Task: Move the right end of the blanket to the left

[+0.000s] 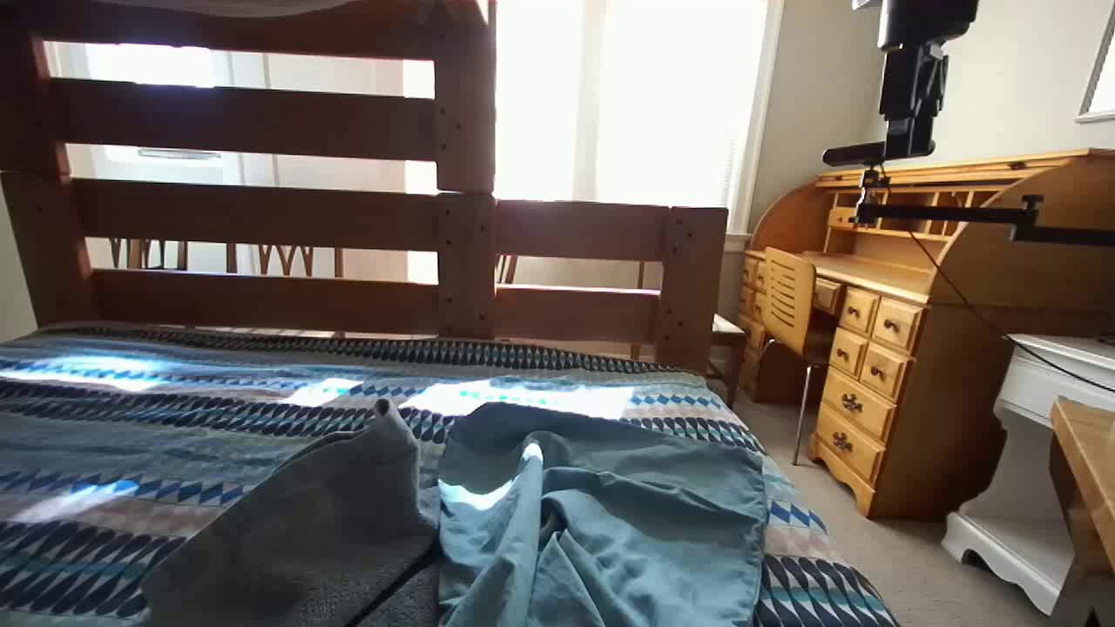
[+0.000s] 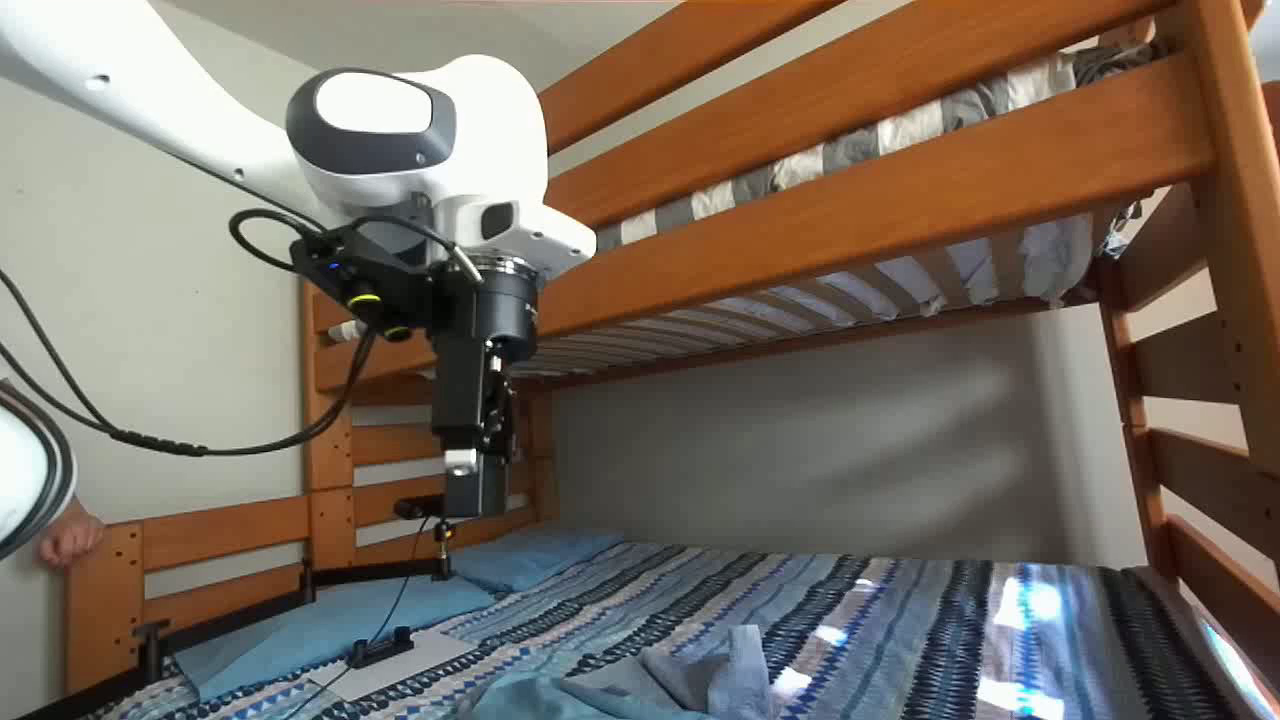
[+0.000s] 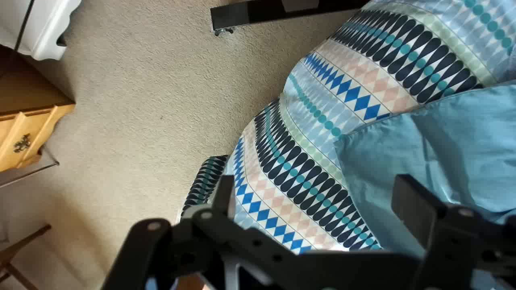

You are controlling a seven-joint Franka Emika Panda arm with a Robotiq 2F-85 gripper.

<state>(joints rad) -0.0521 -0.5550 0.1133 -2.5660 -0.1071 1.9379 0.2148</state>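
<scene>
In an exterior view, the bed (image 1: pixel 261 211) is covered by the striped blanket (image 1: pixel 218 446), with its right end hung over the bed's right edge. By the near edge, a grey cloth (image 1: pixel 305 531) is laid on the blanket. Just to its right, a blue-green cloth (image 1: pixel 671 514) is spread. Farther right, the gripper (image 1: pixel 908 141) is held up high, its fingers (image 3: pixel 415 209) parted wide.

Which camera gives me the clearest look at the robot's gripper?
The wrist view shows the gripper best: two fingers stand wide apart in the foreground, with the patterned blanket visible between them. Both exterior views show it as a dark hanging shape, with no clear gap between the fingers.
</scene>
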